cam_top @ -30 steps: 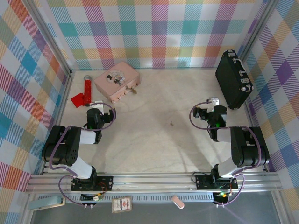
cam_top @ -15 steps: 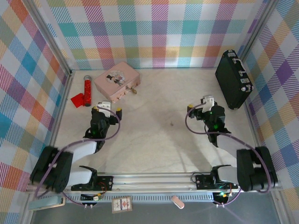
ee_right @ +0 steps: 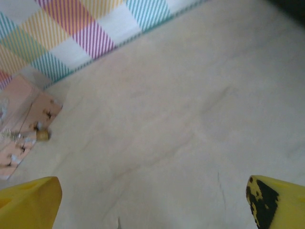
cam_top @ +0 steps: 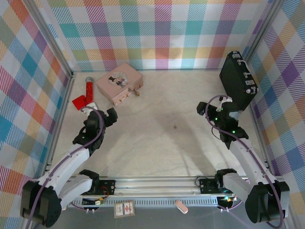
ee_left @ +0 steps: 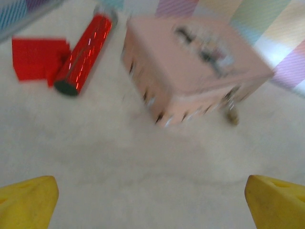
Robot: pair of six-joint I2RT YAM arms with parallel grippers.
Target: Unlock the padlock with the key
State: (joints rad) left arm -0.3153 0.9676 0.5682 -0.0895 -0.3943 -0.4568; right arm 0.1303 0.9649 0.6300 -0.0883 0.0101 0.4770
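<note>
Our left gripper [ee_left: 152, 205] is wide open and holds nothing, near the pink tin [ee_left: 190, 71]. The little gold padlock [ee_left: 232, 114] sits right at the tin's front corner, close to the back wall. Our right gripper [ee_right: 152, 200] is wide open too, just beside the black case [cam_top: 238, 81]. The table [cam_top: 167, 138] between our arms gives us open room
</note>
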